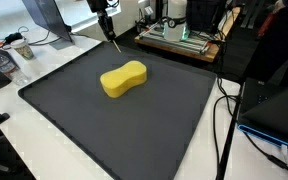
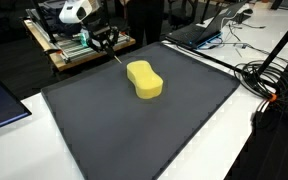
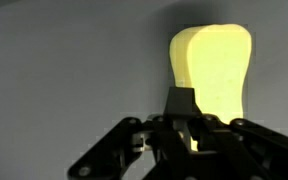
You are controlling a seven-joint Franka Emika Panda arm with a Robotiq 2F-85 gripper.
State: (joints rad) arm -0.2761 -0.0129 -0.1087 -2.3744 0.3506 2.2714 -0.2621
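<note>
Gripper (image 1: 106, 24) clamped shut on thin stick (image 1: 113, 41), tip near yellow sponge (image 1: 123, 79) on dark mat (image 1: 64, 120); judged approach step, next needs slow, controlled advance to contact.

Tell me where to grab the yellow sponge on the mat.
Grip the sponge at its narrow waist, from straight above: it lies flat on the mat, and the middle pinches in. The pincer, shut on a stick, must open first.

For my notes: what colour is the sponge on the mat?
The sponge is yellow, clearest in an exterior view.
</note>
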